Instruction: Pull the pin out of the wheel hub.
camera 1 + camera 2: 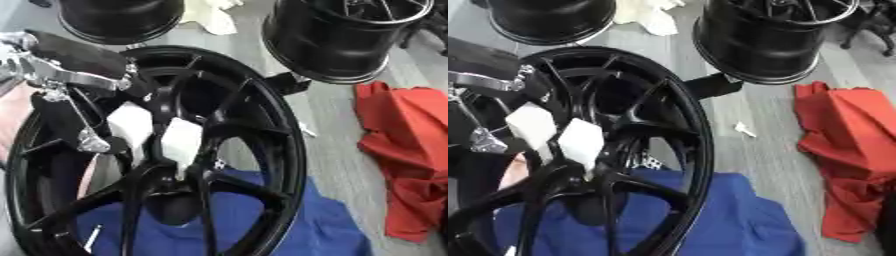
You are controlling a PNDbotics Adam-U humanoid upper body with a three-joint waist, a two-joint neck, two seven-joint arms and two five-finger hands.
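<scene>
A large black spoked wheel stands tilted on a blue cloth. Its hub sits low in the middle, where the spokes meet. My left arm, black with silver joints, reaches in from the upper left across the wheel's face. My left hand ends in black fingers; two white blocks lie against the spokes just above the hub. I cannot make out the pin; only a small speckled silver piece shows beside the hub. My right hand is out of sight.
Two black wheel barrels stand behind, with a white rag between them. A red cloth lies at the right and a white scrap on the grey floor. A pale pinkish shape shows behind the left spokes.
</scene>
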